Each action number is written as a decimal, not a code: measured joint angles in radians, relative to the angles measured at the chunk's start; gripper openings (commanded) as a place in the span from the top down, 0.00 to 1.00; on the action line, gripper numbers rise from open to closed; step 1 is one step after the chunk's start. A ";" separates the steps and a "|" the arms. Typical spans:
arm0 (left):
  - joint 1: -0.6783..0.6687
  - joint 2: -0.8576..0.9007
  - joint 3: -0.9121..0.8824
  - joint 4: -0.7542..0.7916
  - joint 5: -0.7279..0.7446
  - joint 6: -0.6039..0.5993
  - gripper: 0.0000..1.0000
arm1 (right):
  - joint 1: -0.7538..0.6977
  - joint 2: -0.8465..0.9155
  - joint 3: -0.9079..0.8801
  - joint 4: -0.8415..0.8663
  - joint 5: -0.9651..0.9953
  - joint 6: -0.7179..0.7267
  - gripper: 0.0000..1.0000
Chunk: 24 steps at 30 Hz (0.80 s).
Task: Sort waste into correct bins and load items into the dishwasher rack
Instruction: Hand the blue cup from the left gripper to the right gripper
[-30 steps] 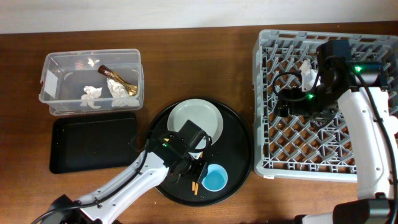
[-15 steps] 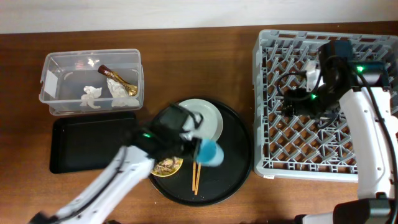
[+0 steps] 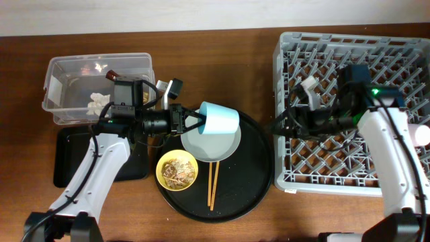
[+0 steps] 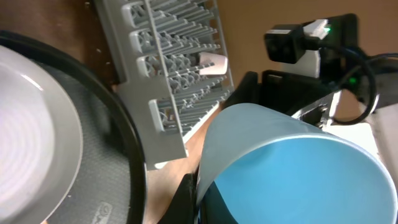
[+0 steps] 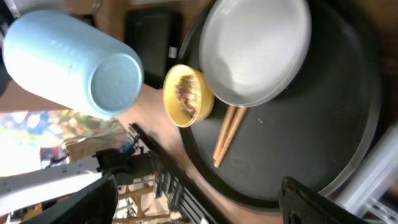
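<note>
Light blue cup (image 3: 220,121) is held on its side, its rim pinched in the closed left gripper (image 3: 195,122), and is raised over the pale grey-green plate (image 3: 215,149) on the round black tray (image 3: 255,168). Right gripper (image 3: 281,128) is spread wide with nothing held, at the left edge of the dishwasher rack (image 3: 336,168). Yellow bowl (image 3: 177,169) with food scraps and chopsticks (image 3: 213,183) are noted on the tray.
</note>
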 measured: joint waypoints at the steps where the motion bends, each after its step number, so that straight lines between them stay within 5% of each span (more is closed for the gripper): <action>1: -0.004 0.000 0.000 0.004 0.013 0.000 1.00 | 0.011 -0.002 -0.019 0.024 -0.030 -0.017 0.15; 12: -0.080 0.000 0.000 0.090 0.116 -0.027 1.00 | 0.246 -0.006 -0.084 0.317 -0.332 -0.082 0.16; 24: -0.080 0.000 0.000 0.111 0.187 -0.053 1.00 | 0.265 -0.006 -0.091 0.436 -0.407 -0.081 0.33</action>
